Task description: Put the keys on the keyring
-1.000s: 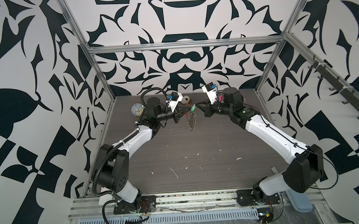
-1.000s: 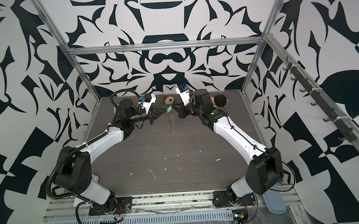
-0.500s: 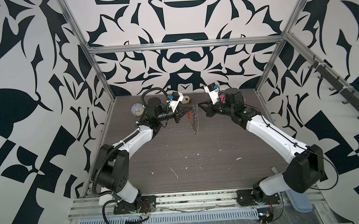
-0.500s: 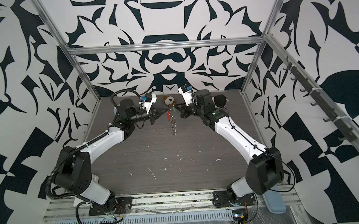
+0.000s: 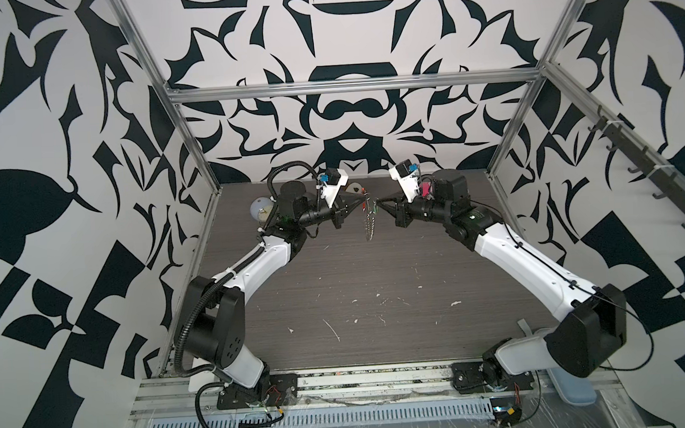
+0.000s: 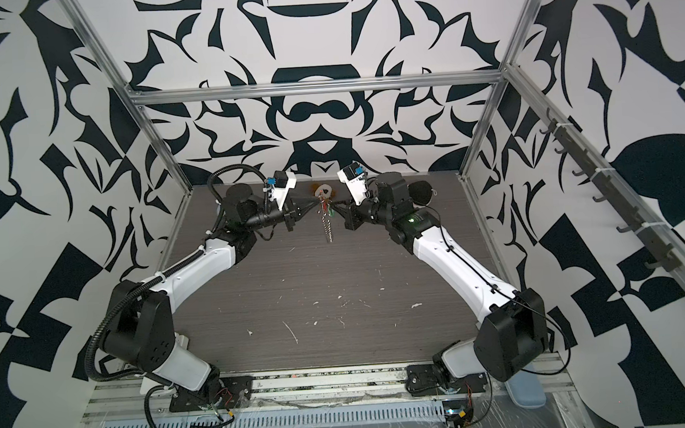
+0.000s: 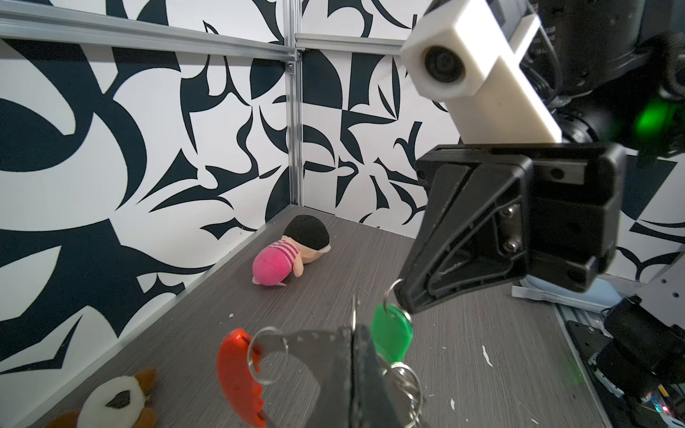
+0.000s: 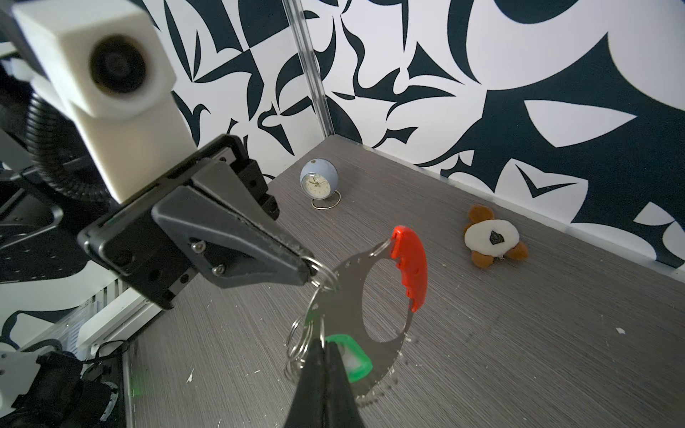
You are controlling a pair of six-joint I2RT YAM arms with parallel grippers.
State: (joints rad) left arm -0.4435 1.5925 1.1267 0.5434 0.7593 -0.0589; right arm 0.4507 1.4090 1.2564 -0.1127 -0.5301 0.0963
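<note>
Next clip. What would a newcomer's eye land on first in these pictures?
The two arms meet in mid-air near the back wall. The left gripper and right gripper, both shut, hold the keyring between them. Its orange-red strip and the green tag stand out brightly over the grey table. A clock, a bear toy and a pink doll lie at the back.

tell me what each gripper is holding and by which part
The left gripper pinches the keyring by a small ring; the right gripper pinches the green key tag at its ring end.
</note>
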